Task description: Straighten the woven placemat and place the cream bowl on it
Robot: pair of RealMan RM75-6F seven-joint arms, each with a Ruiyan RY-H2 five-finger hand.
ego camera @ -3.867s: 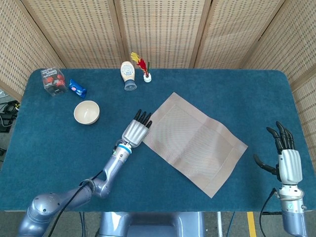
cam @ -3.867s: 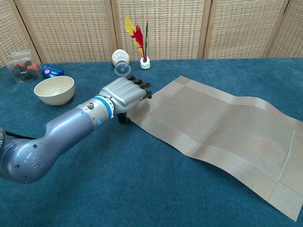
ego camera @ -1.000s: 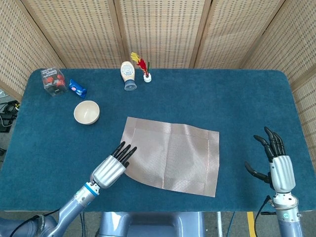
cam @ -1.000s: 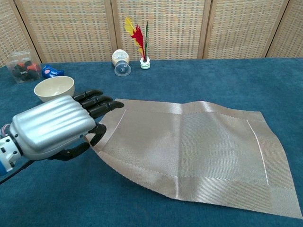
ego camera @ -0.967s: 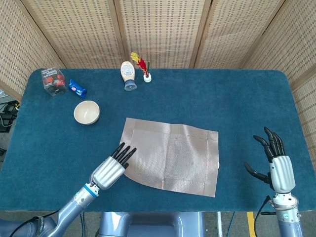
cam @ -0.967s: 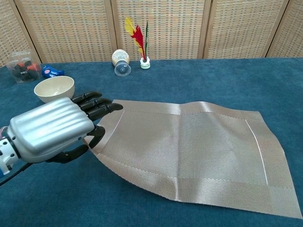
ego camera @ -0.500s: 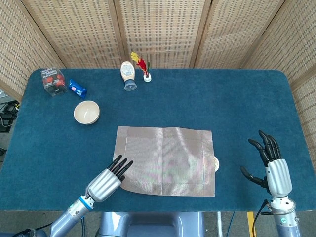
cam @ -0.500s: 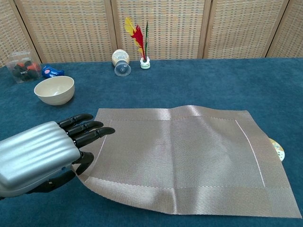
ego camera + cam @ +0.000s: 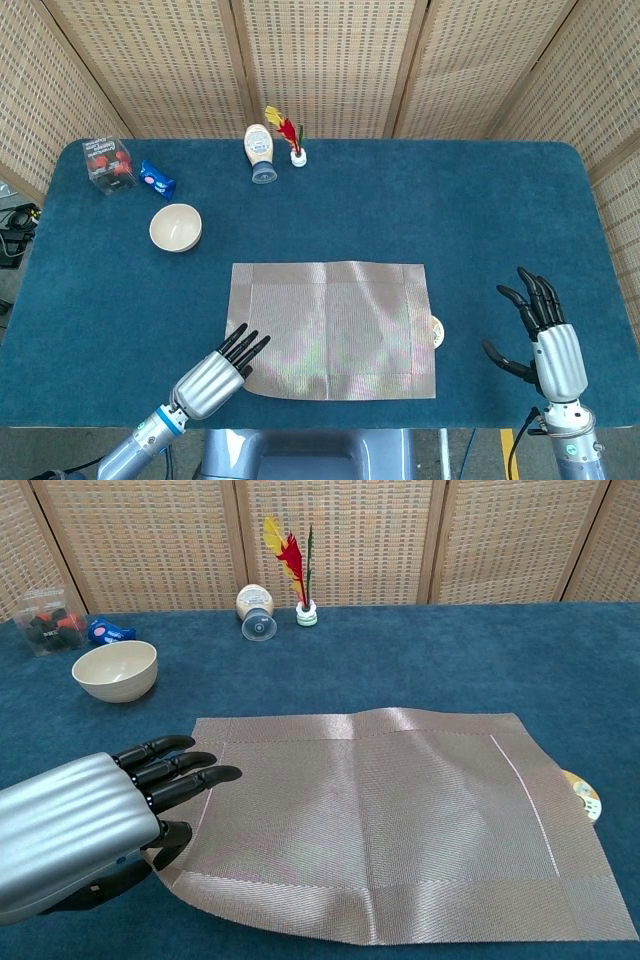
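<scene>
One clear box [image 9: 108, 163] at far left holds red and dark items, hard to identify. One blue packet [image 9: 157, 179] beside it. One cream bowl [image 9: 176, 227], nothing inside, well apart from the woven placemat [image 9: 333, 327]. Left hand [image 9: 213, 376] pinches the placemat's near-left corner. One bottle [image 9: 260, 153] lying down, one shuttlecock [image 9: 292, 136]. Right hand [image 9: 548, 345] spread, holding nothing.

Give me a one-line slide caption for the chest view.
Left robot hand grips the near-left corner of the woven placemat, now nearly square to the table; cream bowl waits beyond.
</scene>
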